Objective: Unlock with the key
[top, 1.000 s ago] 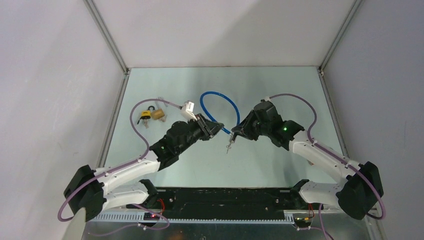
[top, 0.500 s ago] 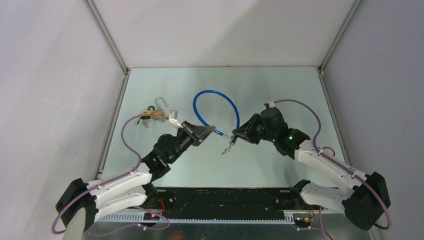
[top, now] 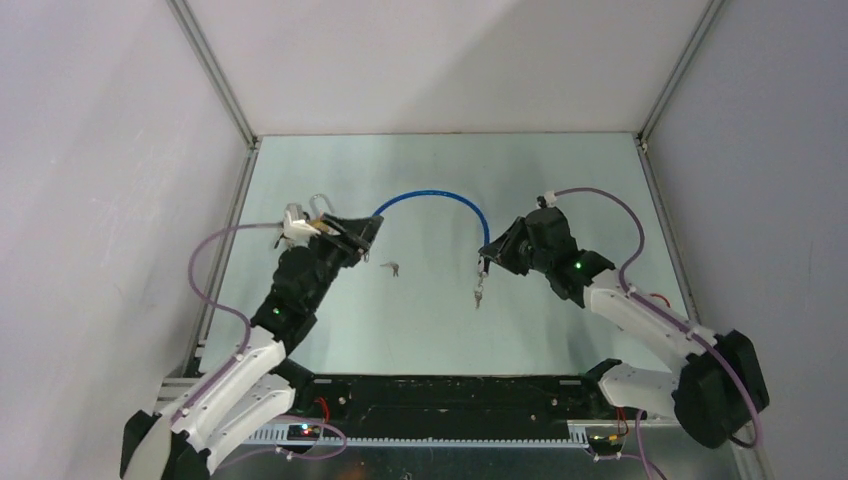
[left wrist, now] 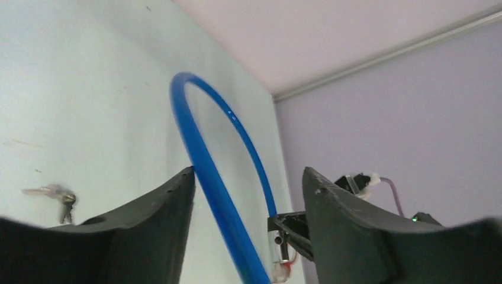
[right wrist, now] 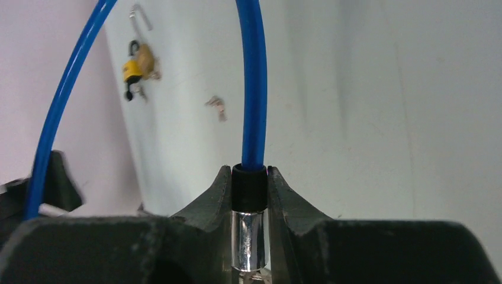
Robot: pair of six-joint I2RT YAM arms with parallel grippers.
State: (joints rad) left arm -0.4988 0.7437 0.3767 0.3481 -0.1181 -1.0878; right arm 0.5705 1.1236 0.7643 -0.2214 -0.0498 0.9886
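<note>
A blue cable lock (top: 432,196) arches between my two grippers. My right gripper (top: 487,258) is shut on its black-and-chrome lock barrel (right wrist: 248,213), and a bunch of keys (top: 478,293) hangs under it. The cable (left wrist: 207,171) passes between the wide-apart fingers of my open left gripper (left wrist: 248,177), close to the left finger. Its lower end is out of view. A small loose key (top: 391,268) lies on the table between the arms; the key (left wrist: 56,194) also shows in the left wrist view.
A yellow and a brass padlock (right wrist: 136,64) with their own keys lie at the far left of the table (top: 560,190), just behind my left gripper (top: 355,232). An open shackle (top: 318,203) pokes out beside them. Grey walls close in three sides.
My left arm has swung left and back toward the padlocks and its jaws have opened. The cable has stretched into a wider arch. A small key now lies on the table.
</note>
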